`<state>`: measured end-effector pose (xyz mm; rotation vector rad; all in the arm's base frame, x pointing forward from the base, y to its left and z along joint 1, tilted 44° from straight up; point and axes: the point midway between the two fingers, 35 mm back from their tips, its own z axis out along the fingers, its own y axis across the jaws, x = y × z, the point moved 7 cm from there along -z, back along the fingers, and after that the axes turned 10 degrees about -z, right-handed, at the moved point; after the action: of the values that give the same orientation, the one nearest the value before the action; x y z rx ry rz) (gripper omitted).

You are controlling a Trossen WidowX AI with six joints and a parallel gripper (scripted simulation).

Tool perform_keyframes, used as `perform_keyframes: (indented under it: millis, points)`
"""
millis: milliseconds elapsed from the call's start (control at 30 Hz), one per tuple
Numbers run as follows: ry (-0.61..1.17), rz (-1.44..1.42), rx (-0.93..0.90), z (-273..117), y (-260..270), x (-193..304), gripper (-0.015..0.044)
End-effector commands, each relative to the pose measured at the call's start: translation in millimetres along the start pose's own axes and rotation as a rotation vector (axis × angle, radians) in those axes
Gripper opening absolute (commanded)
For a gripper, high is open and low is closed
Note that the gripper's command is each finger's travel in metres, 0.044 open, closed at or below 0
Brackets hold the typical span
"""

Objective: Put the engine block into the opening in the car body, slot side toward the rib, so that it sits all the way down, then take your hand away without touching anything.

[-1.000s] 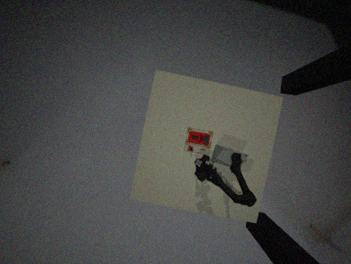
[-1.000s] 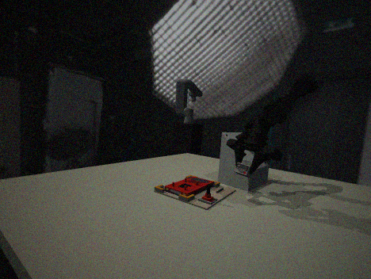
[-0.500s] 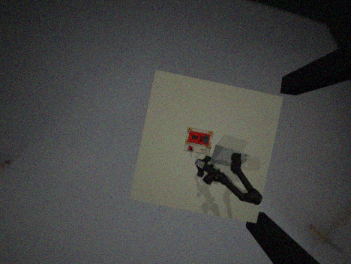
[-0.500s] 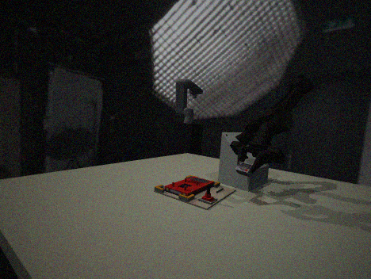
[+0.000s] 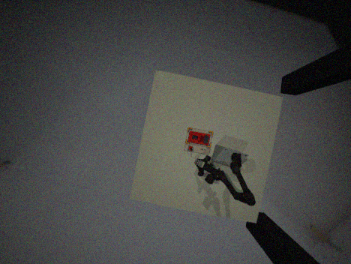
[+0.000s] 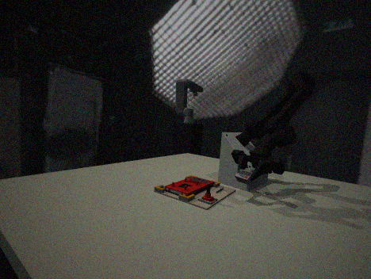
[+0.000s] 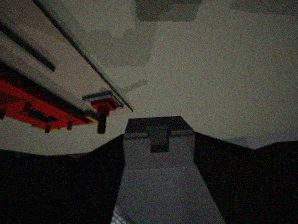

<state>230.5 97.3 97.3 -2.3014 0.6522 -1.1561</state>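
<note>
The car body [image 5: 200,138] [image 6: 196,183] [image 7: 17,95] is red and lies flat on a pale board [image 6: 224,193] [image 7: 47,42] between yellow corner pieces. Dark recesses show in its top. My gripper [image 5: 202,163] [image 6: 245,173] [image 7: 156,137] is shut on the engine block [image 6: 242,175] [image 7: 137,147], a small grey block with a notch at its middle in the wrist view. The gripper is tilted and holds the block above the table, off the board and to the side of the car body. The block's underside and the rib cannot be made out.
A red piece with a dark upright post [image 5: 190,148] [image 6: 208,194] [image 7: 102,122] stands on the board near its edge, on the gripper's side. A grey box [image 5: 222,154] [image 6: 227,162] stands close beside the arm. The arm's shadows fall across the table [image 5: 169,112] [image 6: 119,222].
</note>
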Motion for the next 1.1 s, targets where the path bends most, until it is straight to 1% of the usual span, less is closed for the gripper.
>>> perform_keyframes:
  millis: [0,1067]
  points:
    - [0.010,0.005,-0.005,5,0,-6,0.0000]
    - [0.007,0.007,-0.006,55,-10,-65,0.0000]
